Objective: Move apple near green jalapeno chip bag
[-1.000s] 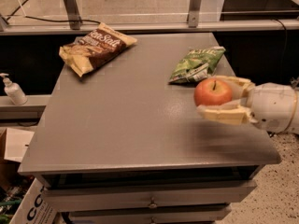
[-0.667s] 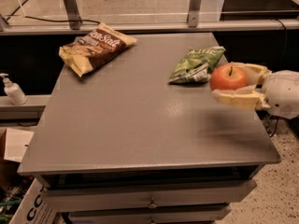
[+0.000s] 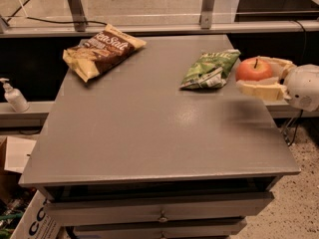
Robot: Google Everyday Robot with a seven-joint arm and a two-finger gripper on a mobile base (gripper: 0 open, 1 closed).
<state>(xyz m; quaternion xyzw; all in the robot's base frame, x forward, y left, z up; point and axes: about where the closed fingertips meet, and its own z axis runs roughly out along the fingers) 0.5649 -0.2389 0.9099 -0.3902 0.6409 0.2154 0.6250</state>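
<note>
At the right edge of the table (image 3: 149, 133), the gripper (image 3: 250, 73) clasps the apple (image 3: 254, 68) just beside the green jalapeno chip bag (image 3: 209, 69), so a release this near the rim could let the round fruit roll off.

So the arm comes in from the right edge of the frame, rounded white wrist housing (image 3: 304, 86) pointing left. The gripper (image 3: 250, 74) sits upper right, one cream finger (image 3: 259, 89) on each side of the apple (image 3: 254, 69), clamped on it.
</note>
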